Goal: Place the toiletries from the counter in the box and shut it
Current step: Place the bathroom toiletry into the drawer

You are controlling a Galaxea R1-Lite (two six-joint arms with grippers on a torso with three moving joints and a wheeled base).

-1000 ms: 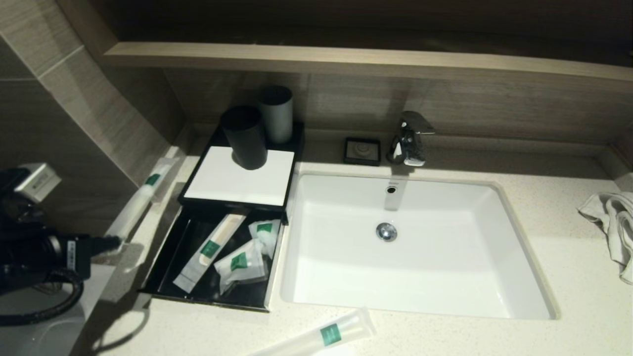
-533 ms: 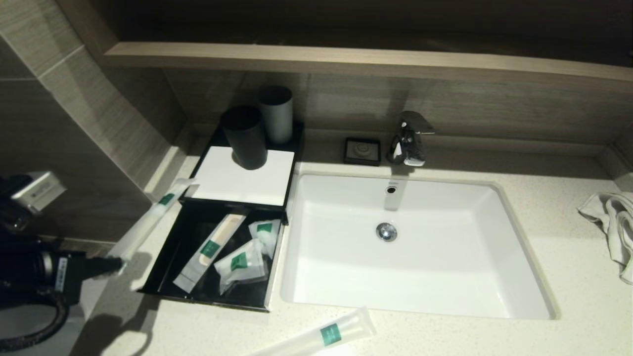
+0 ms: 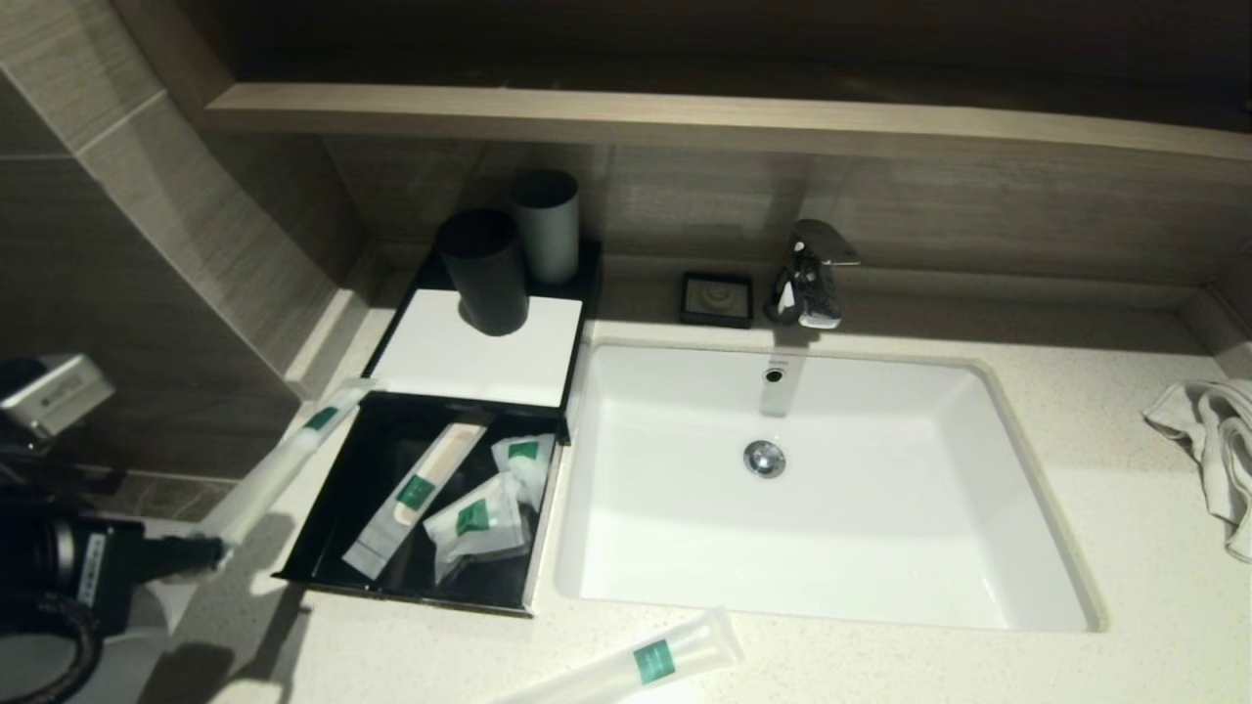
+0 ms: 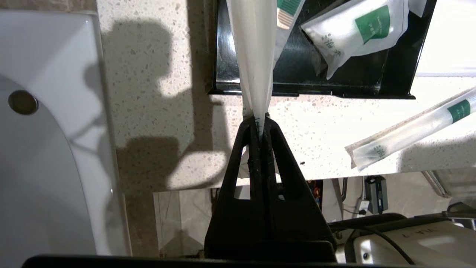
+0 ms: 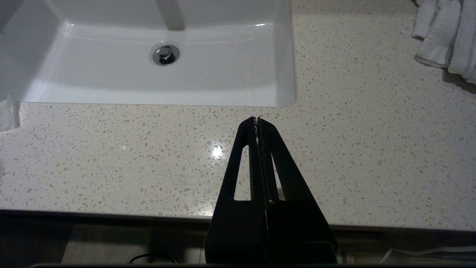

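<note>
My left gripper is shut on one end of a long white toiletry packet with a green label. The packet slants up over the left edge of the open black drawer box. Inside the box lie a long packet and two small pouches. Another long packet lies on the counter in front of the sink. My right gripper is shut and empty above the counter's front edge, out of the head view.
Two dark cups stand on the white tray top behind the drawer. The white sink, a faucet and a small black dish are to the right. A towel lies at the far right.
My left gripper has carried the long packet rightward and toward the front, from beside the wall to over the drawer's left edge. The right arm has not moved.
</note>
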